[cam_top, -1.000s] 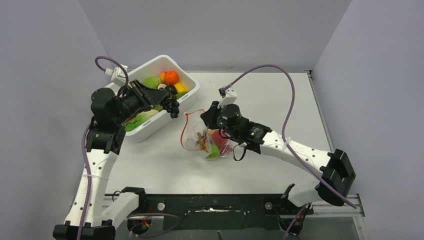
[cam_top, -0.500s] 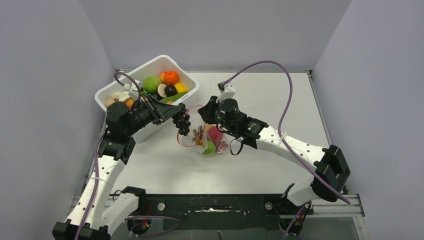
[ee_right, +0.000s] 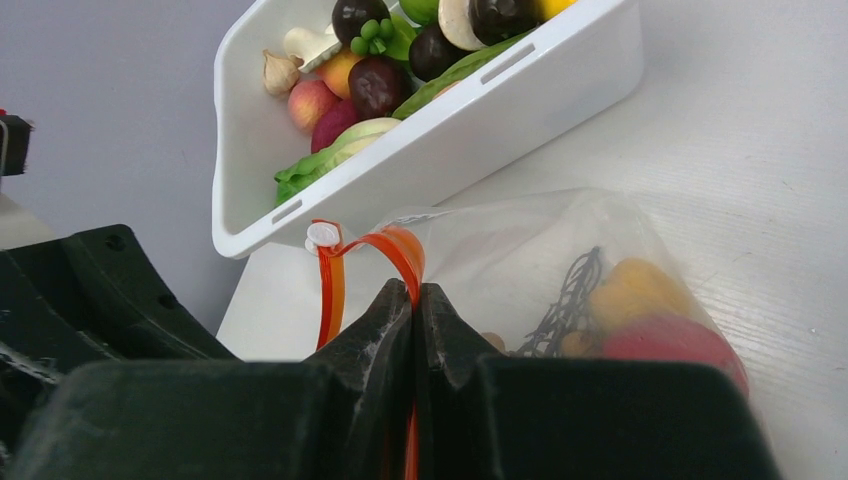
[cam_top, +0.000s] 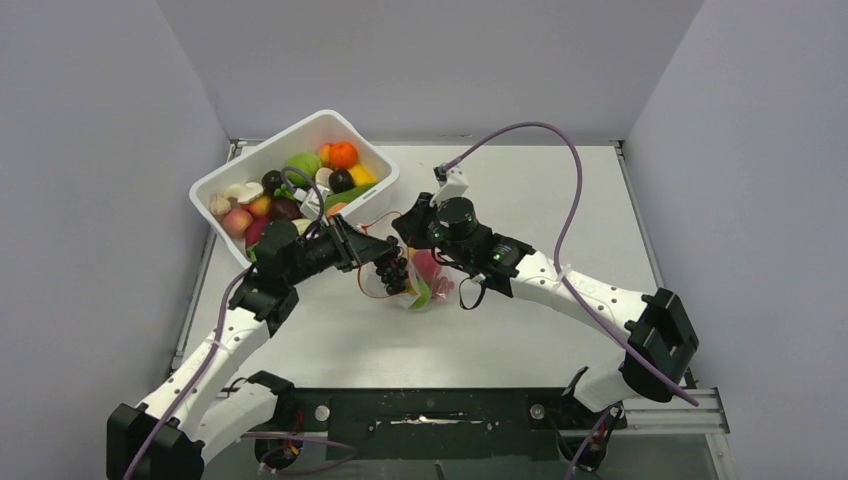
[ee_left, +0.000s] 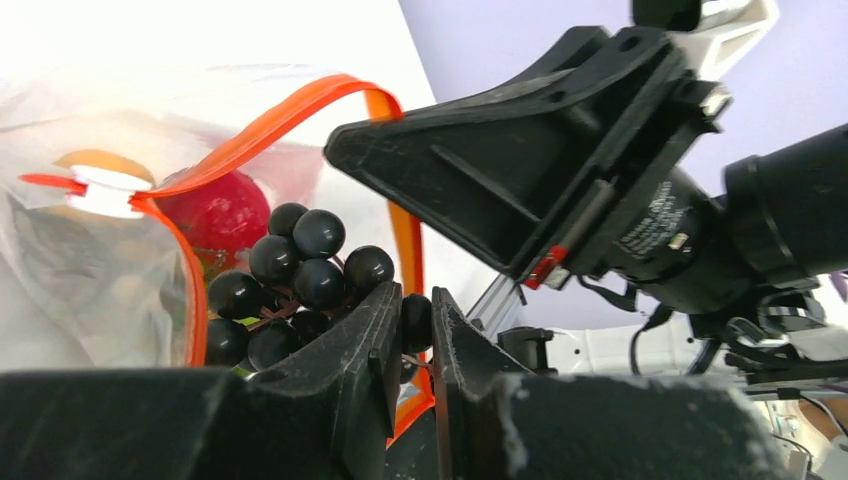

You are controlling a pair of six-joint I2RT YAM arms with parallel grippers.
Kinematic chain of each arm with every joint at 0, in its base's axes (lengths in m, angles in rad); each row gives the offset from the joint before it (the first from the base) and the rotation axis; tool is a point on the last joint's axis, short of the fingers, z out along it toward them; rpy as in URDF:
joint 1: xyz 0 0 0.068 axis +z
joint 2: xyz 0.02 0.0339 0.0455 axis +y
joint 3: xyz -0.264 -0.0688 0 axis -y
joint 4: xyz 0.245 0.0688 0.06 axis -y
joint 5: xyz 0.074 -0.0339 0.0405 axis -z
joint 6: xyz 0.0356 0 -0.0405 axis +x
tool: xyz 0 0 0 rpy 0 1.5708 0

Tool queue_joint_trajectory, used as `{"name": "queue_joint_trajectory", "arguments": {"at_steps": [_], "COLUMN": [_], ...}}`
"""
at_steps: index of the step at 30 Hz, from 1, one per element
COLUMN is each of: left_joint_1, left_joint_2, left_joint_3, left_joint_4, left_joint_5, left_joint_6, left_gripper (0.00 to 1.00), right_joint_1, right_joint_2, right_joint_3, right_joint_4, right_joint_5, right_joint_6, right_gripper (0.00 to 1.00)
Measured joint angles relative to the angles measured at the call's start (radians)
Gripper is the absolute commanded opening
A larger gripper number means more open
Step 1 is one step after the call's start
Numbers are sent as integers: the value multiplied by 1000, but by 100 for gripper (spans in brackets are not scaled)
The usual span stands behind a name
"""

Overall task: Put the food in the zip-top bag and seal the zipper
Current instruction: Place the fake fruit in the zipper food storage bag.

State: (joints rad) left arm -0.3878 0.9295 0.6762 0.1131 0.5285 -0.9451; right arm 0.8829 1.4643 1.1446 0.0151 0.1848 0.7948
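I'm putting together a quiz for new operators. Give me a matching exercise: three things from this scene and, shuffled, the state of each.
Things:
1. grapes
2. zipper
3. bin

States:
a. white and well filled
b. pinched in the right pincer
c. gripped by the left pincer at the bag mouth

Pairs: 1-c; 2-b; 3-a
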Motion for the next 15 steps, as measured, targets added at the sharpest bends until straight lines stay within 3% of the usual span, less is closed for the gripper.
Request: {"name": "queue_joint_trajectory", "arguments": {"at_steps": [11, 15], "left_joint_1": [-67, -85], "left_joint_2": [43, 60], "left_joint_3": [-19, -19], "left_joint_4": [-12, -35], "left_joint_5": [-109, -160], "left_joint_6": [80, 110], "left_gripper": [16, 31], "right_joint_1": [0, 0], "right_joint_2": [-1, -6], "right_joint_3": [-1, -10], "right_joint_4": [16, 23], "right_joint_5": [-20, -21], "right_joint_6": [3, 3], "right_gripper": [0, 0]}}
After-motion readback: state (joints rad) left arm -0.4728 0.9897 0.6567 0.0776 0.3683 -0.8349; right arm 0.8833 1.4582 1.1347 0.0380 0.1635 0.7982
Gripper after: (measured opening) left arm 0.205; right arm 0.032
